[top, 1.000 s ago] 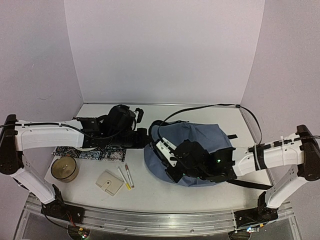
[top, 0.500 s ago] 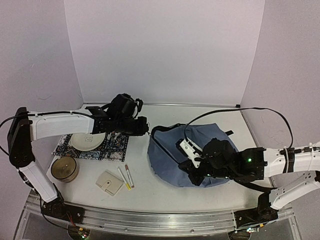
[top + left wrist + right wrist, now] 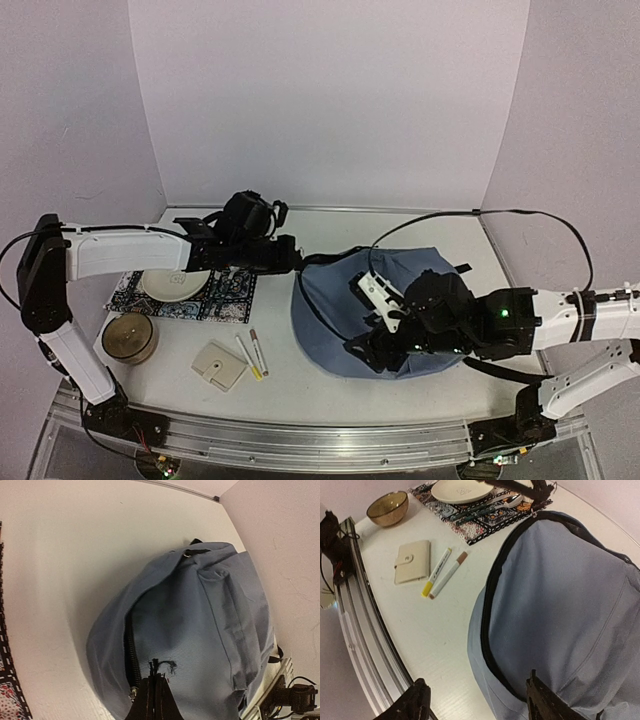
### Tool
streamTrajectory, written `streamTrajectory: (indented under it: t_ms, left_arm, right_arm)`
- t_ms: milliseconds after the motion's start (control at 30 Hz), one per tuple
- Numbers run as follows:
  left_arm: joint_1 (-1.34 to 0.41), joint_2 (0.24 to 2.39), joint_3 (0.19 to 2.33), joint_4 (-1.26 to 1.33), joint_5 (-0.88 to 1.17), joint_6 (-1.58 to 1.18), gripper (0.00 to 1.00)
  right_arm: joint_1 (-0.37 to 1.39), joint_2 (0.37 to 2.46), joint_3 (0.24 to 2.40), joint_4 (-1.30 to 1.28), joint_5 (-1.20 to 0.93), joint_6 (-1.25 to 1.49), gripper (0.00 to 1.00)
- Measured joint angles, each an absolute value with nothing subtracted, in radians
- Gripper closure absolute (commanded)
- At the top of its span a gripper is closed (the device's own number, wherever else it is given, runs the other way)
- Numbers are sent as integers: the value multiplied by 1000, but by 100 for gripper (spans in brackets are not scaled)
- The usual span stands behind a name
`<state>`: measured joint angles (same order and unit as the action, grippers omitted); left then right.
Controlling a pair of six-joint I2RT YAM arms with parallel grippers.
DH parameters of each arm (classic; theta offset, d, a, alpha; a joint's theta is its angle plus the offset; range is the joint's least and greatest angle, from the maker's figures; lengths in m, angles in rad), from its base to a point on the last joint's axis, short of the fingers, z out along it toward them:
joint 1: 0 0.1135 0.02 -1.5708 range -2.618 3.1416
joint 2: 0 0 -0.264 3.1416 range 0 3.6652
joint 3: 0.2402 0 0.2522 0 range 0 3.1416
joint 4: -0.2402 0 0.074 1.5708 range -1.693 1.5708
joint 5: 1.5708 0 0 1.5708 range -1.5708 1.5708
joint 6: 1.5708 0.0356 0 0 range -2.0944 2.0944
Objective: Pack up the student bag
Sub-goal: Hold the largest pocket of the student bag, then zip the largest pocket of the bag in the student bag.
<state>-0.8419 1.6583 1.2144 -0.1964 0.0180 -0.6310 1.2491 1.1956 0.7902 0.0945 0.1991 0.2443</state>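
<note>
Position of student bag (image 3: 325,322): lies slumped on the right half of the table (image 3: 330,385), blue-grey fabric uppermost. Shows a black zipper track curving along its left edge, slightly agape in the left wrist view.

For left gripper (image 3: 288,256): reaches across from the left side to the bag's far left corner. Clenches tight on the black zipper pull (image 3: 161,666), which pokes out just past the closed fingertips, right beside the zipper track.

For right gripper (image 3: 372,345): hovers over the near left part of the bag, released, jaws spread wide with nothing between them. Straddles the bag's near edge in the right wrist view, one finger (image 3: 417,700) above bare table, the other above the fabric. Cannot tell whether it touches the cloth.

Left of the bag and apart from it:
- patterned placemat (image 3: 228,296), carries a white plate (image 3: 172,284)
- brown bowl (image 3: 127,337), sits just off the mat's near left corner
- cream wallet (image 3: 219,364), lies flat nearer the front edge
- two markers (image 3: 254,353), lie side by side between wallet and bag
</note>
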Motion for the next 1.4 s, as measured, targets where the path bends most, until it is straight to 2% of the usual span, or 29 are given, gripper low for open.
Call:
streamTrajectory:
  t_ms: [367, 433, 533, 667, 700, 867, 1233, 1400]
  left_arm:
    - [-949, 1604, 1154, -112, 68, -738, 100]
    - [-954, 1595, 1144, -103, 77, -754, 100]
    - [-956, 1583, 1135, -98, 81, -767, 100]
    - [-954, 1577, 1123, -96, 76, -769, 100]
    - [-955, 1576, 1122, -96, 74, -768, 100]
    - [-956, 1570, 1125, -114, 25, -747, 100]
    - [-927, 1600, 1214, -193, 32, -665, 100]
    - [-923, 1665, 1279, -213, 49, -623, 100]
  right_arm:
    - [1249, 1495, 948, 264, 330, 282, 27]
    - [1249, 1540, 963, 287, 340, 276, 30]
    - [1249, 1601, 988, 316, 359, 267, 49]
    - [1249, 1631, 996, 327, 402, 272, 94]
    - [1249, 1631, 996, 323, 409, 265, 100]
    - [1247, 1569, 929, 321, 395, 273, 100]
    - [1231, 1167, 733, 207, 204, 247, 100]
    - [1222, 1115, 714, 145, 149, 245, 100]
